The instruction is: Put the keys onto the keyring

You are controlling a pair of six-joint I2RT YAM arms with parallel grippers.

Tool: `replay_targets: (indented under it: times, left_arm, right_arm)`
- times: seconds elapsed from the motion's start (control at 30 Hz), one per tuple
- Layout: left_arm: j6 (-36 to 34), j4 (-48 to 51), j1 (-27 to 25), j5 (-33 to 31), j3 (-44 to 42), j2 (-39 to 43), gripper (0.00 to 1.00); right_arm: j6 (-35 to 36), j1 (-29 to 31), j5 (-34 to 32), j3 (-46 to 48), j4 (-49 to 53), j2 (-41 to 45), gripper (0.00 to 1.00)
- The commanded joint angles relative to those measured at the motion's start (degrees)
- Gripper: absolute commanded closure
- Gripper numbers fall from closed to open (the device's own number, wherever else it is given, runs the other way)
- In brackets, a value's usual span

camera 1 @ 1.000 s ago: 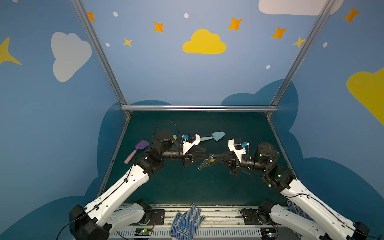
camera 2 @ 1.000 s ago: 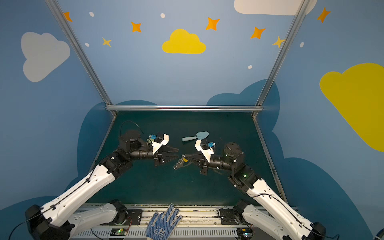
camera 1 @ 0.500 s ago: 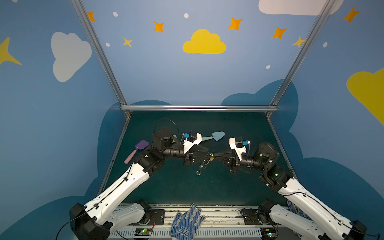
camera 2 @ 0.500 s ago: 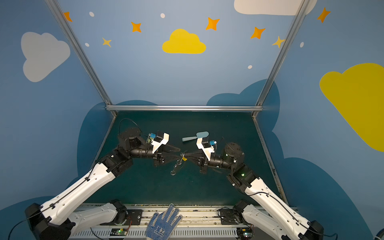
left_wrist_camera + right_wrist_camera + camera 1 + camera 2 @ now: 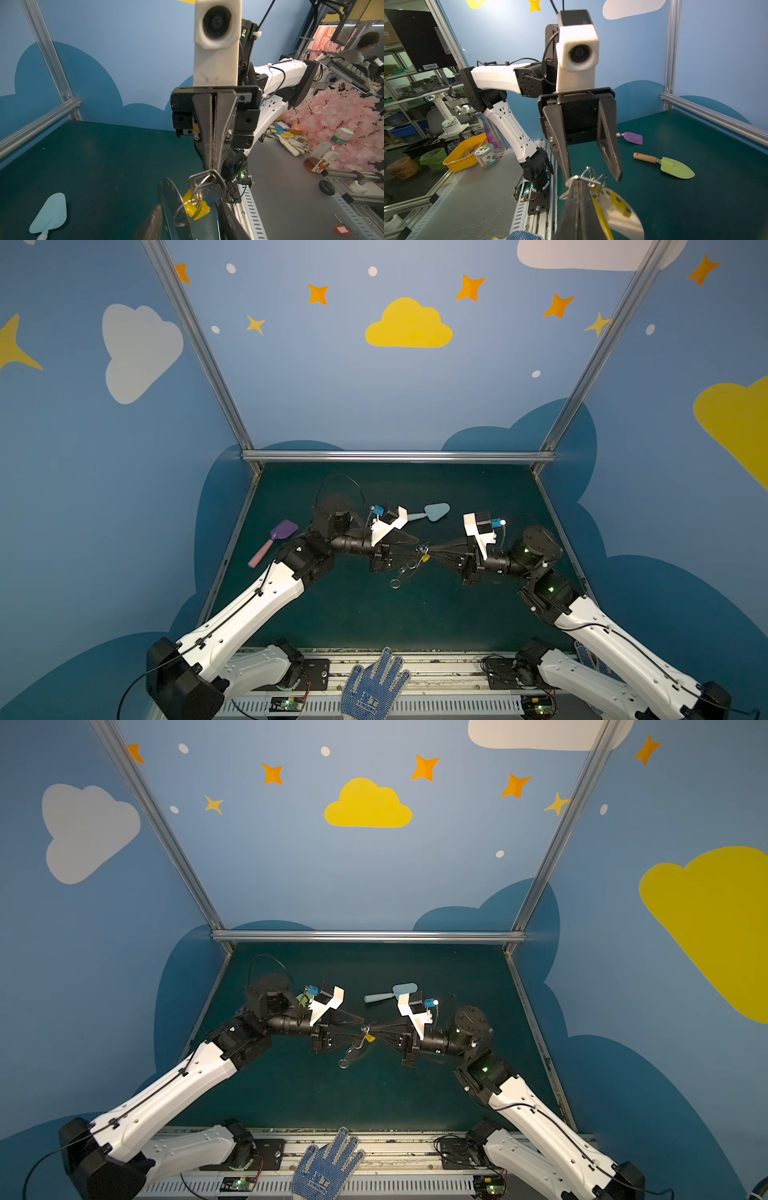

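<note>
Since a second ago the keyring (image 5: 402, 572) has swung down; both top views show it dangling just below the meeting fingertips. Left wrist view shows right gripper (image 5: 212, 170) clamped on the keys (image 5: 208, 188). Right wrist view shows left gripper (image 5: 592, 175) jaws apart.

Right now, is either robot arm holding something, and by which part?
The right end effector pinches the keys by the silver key's head; the left end effector is open, gripping nothing.
</note>
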State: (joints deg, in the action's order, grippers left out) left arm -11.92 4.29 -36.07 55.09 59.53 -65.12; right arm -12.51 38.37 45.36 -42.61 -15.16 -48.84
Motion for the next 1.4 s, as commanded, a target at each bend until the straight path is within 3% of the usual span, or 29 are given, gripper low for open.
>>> replay_targets:
  times: [0.0, 0.07, 0.53, 0.7, 0.87, 0.9, 1.0, 1.03, 1.23, 1.37]
  left_arm:
    - [0.15, -2.10, -0.19, 1.79, 1.42, -0.35, 0.58]
    - [0.10, -1.71, -0.22, 2.27, 1.90, -0.87, 0.59]
    - [-0.72, 0.60, -0.76, 5.28, 3.17, -0.97, 0.96]
    - [-1.80, 1.96, -0.97, 4.94, 3.27, -0.45, 0.96]
    - [-3.67, 4.86, -0.93, 0.71, 3.77, 0.26, 0.96]
    - [-4.36, 6.46, -0.83, -0.60, 4.41, 0.04, 0.96]
    - [-6.70, 12.78, -1.10, -4.03, 7.19, -1.30, 0.96]
    - [-7.40, 14.72, -1.14, -5.17, 8.00, -1.81, 0.96]
    - [-11.51, 23.66, -1.43, -11.82, 11.64, -4.60, 0.96]
    - [-13.93, 28.94, -2.24, -16.43, 14.01, -7.01, 0.96]
  right_arm:
    - [-1.79, -0.36, 2.35, 0.20, -4.16, -0.20, 1.00]
    - [-2.26, -0.47, 2.97, 0.38, -5.08, -0.53, 1.00]
    - [-3.22, -1.88, 4.34, 1.46, -7.07, -1.08, 1.00]
    - [-3.30, -2.34, 3.61, 2.14, -7.46, -1.07, 1.00]
    - [-1.03, -2.69, 0.89, 2.01, -3.32, -0.69, 1.00]
    - [-0.58, -2.66, 0.34, 1.96, -2.35, -0.56, 0.94]
    - [1.05, -2.63, -2.83, 1.36, 1.85, 0.25, 0.58]
    - [2.10, -2.69, -4.03, 1.07, 3.75, 0.76, 0.52]
    - [8.57, -2.69, -10.72, -3.42, 16.70, 3.05, 0.47]
    - [9.76, -2.69, -12.35, -8.28, 23.19, 1.42, 0.54]
